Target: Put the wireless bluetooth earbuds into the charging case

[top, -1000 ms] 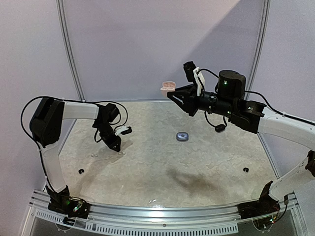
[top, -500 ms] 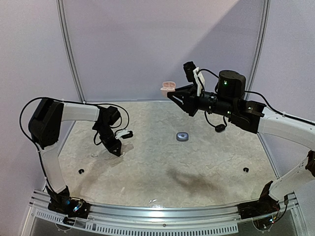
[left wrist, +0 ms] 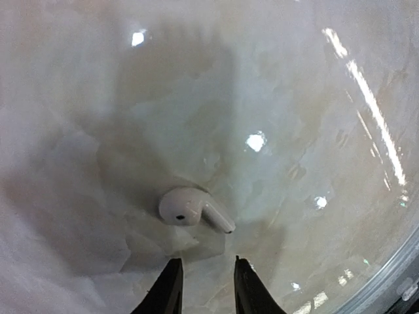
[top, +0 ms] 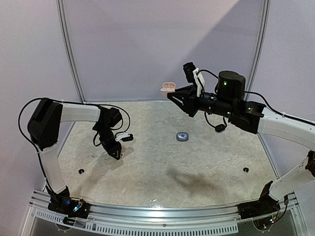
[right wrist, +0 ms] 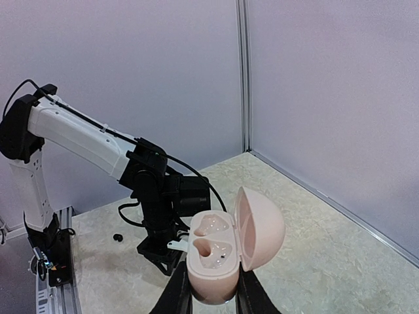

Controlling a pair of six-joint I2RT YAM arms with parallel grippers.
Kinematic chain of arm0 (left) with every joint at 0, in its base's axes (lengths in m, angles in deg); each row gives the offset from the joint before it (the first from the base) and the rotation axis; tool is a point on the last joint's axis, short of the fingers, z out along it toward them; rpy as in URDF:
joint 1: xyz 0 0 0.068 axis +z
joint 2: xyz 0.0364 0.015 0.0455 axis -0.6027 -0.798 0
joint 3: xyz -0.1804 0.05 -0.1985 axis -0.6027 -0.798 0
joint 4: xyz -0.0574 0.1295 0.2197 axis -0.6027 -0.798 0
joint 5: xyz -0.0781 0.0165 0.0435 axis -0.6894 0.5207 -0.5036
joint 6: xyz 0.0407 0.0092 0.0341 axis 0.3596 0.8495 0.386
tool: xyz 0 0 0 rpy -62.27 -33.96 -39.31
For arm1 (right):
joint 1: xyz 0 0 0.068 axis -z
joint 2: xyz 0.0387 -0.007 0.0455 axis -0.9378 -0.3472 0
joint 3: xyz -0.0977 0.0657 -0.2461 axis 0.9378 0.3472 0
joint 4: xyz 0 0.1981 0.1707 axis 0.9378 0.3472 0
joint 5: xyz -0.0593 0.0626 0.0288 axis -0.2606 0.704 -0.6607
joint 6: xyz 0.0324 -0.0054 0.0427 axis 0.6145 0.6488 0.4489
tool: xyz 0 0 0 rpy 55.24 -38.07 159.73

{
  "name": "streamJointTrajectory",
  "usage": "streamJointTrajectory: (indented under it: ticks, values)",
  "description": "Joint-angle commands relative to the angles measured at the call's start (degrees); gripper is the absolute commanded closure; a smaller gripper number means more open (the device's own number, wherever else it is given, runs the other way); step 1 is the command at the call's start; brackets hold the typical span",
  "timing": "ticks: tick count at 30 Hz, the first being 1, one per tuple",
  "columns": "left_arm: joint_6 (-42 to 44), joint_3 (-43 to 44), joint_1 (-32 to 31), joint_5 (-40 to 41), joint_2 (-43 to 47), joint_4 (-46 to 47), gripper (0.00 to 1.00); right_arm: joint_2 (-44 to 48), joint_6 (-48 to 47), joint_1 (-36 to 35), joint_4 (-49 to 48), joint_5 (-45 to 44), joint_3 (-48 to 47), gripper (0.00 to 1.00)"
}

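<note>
The left gripper [left wrist: 205, 265] points down at the glossy cream marbled tabletop [left wrist: 314, 98], its two dark fingers slightly apart with nothing between them. A small white stemmed plastic earbud [left wrist: 194, 209] lies on its side just beyond the tips, not touching them. The right gripper [right wrist: 213, 291], raised well above the table, is clamped on the base of a pale pink rounded plastic charging case [right wrist: 213, 258] whose hinged lid [right wrist: 262, 226] stands open over two moulded wells, while a small grey-blue closed case [top: 183, 136] rests on the table between the arms.
</note>
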Motion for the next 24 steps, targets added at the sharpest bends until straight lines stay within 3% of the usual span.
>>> streamJointTrajectory:
  ticks: [1,8,10,24]
  values:
    - [-3.35,5.23,-0.11,3.72,2.39,-2.88,0.69,1.59,-0.16,0.17,-0.86,0.29,0.80,0.99]
    - [-9.57,9.85,-0.85,2.55,0.70,-3.71,0.45,1.09,0.11,0.22,-1.39,0.55,0.25,0.99]
    - [-10.22,9.95,-1.02,3.00,-0.37,-3.51,0.42,1.00,0.05,0.20,-1.26,0.60,0.05,0.99]
    - [-11.94,11.26,-3.89,6.53,-6.20,-1.49,0.50,0.64,0.02,0.24,-0.88,0.90,-0.34,0.99]
